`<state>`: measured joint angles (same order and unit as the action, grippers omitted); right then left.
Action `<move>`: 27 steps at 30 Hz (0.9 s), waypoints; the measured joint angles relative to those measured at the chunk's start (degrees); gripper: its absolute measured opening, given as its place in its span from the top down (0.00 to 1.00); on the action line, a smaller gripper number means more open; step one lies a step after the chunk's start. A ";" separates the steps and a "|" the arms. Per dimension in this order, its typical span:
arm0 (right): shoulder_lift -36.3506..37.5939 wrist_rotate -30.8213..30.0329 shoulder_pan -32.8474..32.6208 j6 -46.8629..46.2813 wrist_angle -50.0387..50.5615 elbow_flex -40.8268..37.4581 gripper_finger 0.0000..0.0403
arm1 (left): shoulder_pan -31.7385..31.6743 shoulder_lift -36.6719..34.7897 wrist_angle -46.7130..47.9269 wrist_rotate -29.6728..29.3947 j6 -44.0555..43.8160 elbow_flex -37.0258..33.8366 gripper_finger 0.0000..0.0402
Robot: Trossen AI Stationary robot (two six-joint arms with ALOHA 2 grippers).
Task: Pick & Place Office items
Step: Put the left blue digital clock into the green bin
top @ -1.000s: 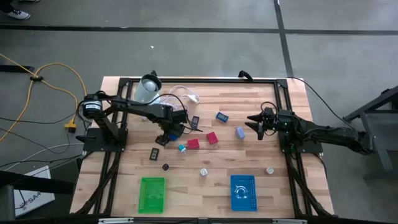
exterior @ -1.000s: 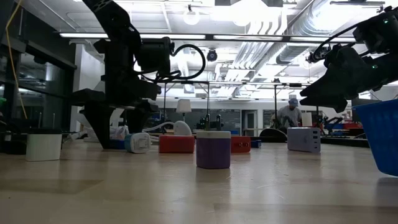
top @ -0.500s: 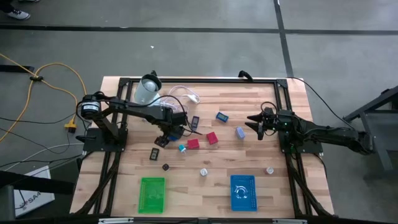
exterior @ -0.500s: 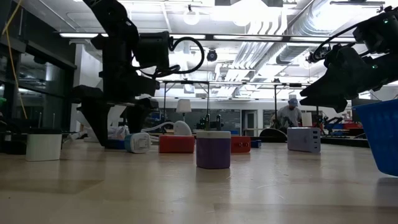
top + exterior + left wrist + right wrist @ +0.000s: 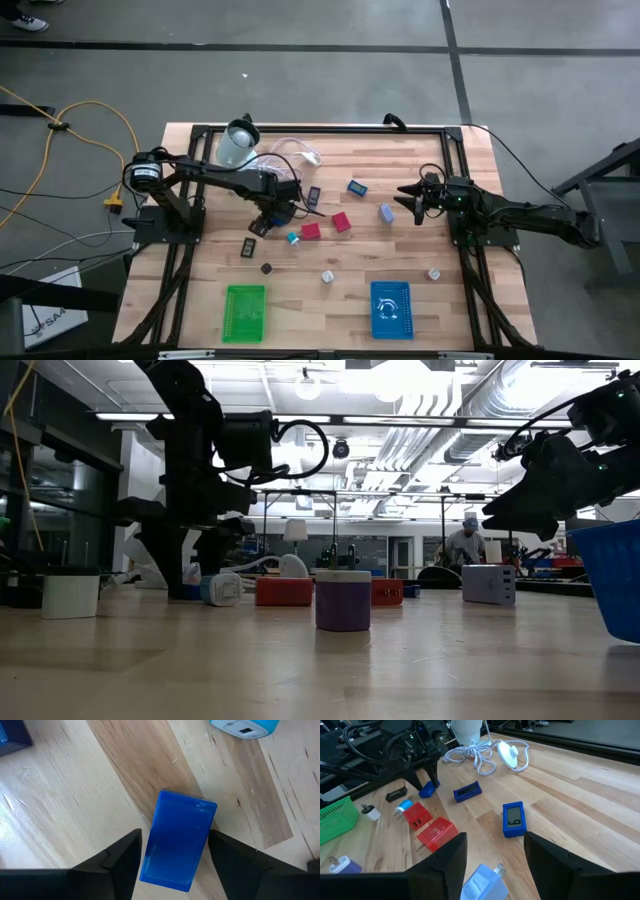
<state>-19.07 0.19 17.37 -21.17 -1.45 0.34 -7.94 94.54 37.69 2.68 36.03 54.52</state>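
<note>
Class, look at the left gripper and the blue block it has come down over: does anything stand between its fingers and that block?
Nothing visible does. In the left wrist view the blue block lies flat on the bare wooden table, straddled by the left gripper, one finger on each side. The light blue piece lies off beyond it.

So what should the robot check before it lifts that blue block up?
1. Blue block sits between the left gripper fingers: ok.
2. Fingers pressed tight on the block: cannot tell, they look close on both sides.
3. Block lies flat on the table: ok.
4. Light blue piece nearby stays clear of the fingers: ok.
5. Right gripper waits apart, over the table's right side: ok.
6. Green basket free to take something: ok.
</note>
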 joint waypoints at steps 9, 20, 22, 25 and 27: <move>0.00 0.00 0.02 0.00 0.00 0.00 0.54 | 0.00 -0.02 0.00 0.02 0.00 0.00 0.47; 0.01 0.00 0.01 0.00 -0.01 0.00 0.54 | 0.00 -0.04 0.01 0.07 0.00 0.02 0.52; 0.00 0.00 0.00 0.00 0.00 0.00 0.54 | 0.00 -0.04 0.00 0.07 0.00 0.02 0.55; 0.00 0.00 0.02 0.00 0.00 0.00 0.54 | 0.00 -0.09 0.02 0.09 0.00 0.07 0.58; 0.00 0.00 0.02 0.00 0.00 -0.02 0.54 | 0.00 -0.09 0.02 0.09 0.00 0.09 0.60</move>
<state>-19.07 0.19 17.39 -21.17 -1.45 0.32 -7.94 94.45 37.71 2.76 36.03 54.61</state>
